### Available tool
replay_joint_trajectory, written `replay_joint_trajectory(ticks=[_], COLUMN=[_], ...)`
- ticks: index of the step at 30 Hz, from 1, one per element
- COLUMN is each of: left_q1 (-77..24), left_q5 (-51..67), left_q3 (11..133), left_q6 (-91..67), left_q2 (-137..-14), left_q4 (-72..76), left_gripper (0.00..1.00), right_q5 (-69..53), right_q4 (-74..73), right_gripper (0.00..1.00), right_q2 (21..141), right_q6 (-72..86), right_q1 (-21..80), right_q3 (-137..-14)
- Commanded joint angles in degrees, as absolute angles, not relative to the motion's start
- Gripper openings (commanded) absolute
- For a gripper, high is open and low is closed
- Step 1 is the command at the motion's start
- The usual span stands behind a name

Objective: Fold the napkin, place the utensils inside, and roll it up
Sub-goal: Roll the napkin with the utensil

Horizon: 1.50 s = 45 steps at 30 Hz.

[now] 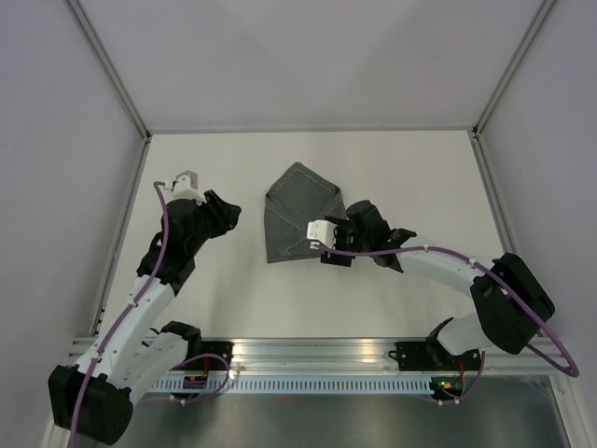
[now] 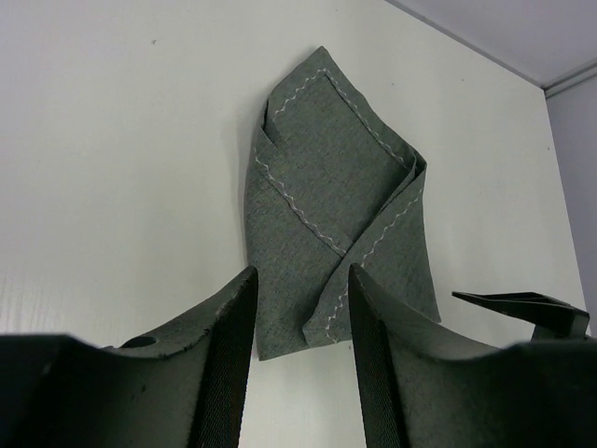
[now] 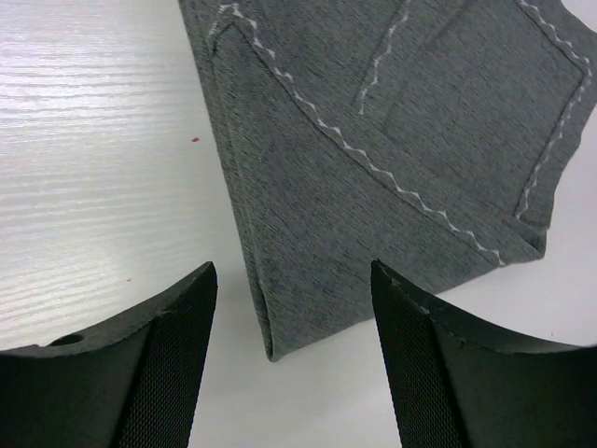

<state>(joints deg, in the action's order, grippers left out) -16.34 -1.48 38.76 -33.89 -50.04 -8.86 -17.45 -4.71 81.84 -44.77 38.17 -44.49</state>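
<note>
The dark grey napkin (image 1: 297, 213) lies folded on the white table, its flaps overlapping into a pointed shape with pale stitching showing. In the left wrist view the napkin (image 2: 326, 187) sits just beyond my left gripper (image 2: 300, 275), which is open with nothing between its fingers. My left gripper (image 1: 227, 211) hovers a little left of the cloth. My right gripper (image 1: 349, 220) is at the napkin's right edge, open. In the right wrist view a folded corner of the napkin (image 3: 392, 121) reaches toward the gap of the right gripper (image 3: 294, 271), untouched. No utensils are in view.
White walls with aluminium posts (image 1: 110, 65) enclose the table on three sides. A metal rail (image 1: 317, 353) runs along the near edge by the arm bases. A black part of the right arm (image 2: 522, 306) shows at the right of the left wrist view.
</note>
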Motion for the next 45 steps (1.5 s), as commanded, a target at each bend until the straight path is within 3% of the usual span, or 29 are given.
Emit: replay_joint_trajectory(ticks=[1, 13, 29, 33, 45], left_q1=[-16.6, -16.5, -16.5, -16.5, -16.5], left_q5=[-2.3, -2.5, -2.1, -2.0, -1.3], left_q3=[37.5, 36.0, 32.8, 33.2, 33.4], left_q6=[-31.0, -29.9, -29.5, -29.1, -28.7], left_q2=[-48.2, -46.0, -47.0, -48.1, -50.0], left_q4=[-6.5, -5.2, -2.4, -2.4, -1.8], left_gripper=[0.49, 0.5, 0.5, 0.5, 0.5], right_q5=[-20.0, -16.3, -18.5, -18.6, -22.1], right_q4=[-0.4, 6.2, 4.7, 4.0, -1.0], right_gripper=[0.73, 0.73, 0.74, 0.67, 0.67], right_q2=[83.6, 88.4, 94.1, 96.2, 101.0], right_q6=[-47.1, -48.1, -48.7, -48.9, -47.8], right_q1=[39.5, 44.2, 44.1, 44.1, 42.8], right_q3=[-43.2, -42.4, -47.2, -48.5, -53.7])
